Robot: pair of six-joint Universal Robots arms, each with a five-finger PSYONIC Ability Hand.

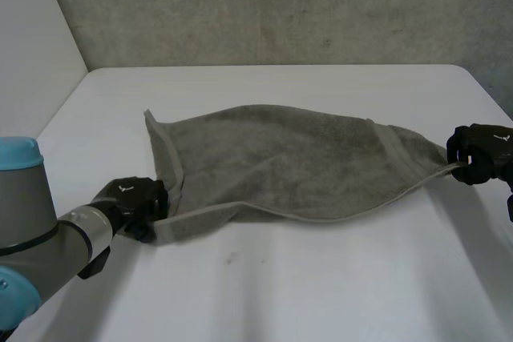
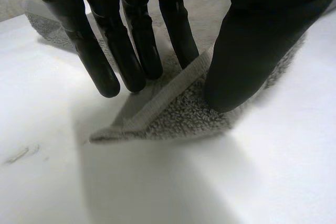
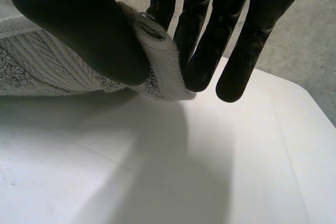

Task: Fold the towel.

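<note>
A grey towel (image 1: 280,162) lies spread across the white table (image 1: 337,286), stretched between my two hands. My left hand (image 1: 132,200) is at the towel's near left corner. In the left wrist view that corner (image 2: 173,116) is raised between the thumb and the fingers. The left hand's (image 2: 252,40) thumb presses on one side of it and the straight fingers (image 2: 134,45) touch its hem. My right hand (image 1: 479,152) holds the towel's right corner just off the table. In the right wrist view that corner (image 3: 163,69) is pinched between the thumb (image 3: 79,24) and the fingers (image 3: 202,40).
A grey concrete wall (image 1: 280,6) stands behind the table, and a white panel (image 1: 32,46) closes the left side. The table's right edge runs close to my right hand. A small dark mark (image 1: 231,259) sits on the bare table in front of the towel.
</note>
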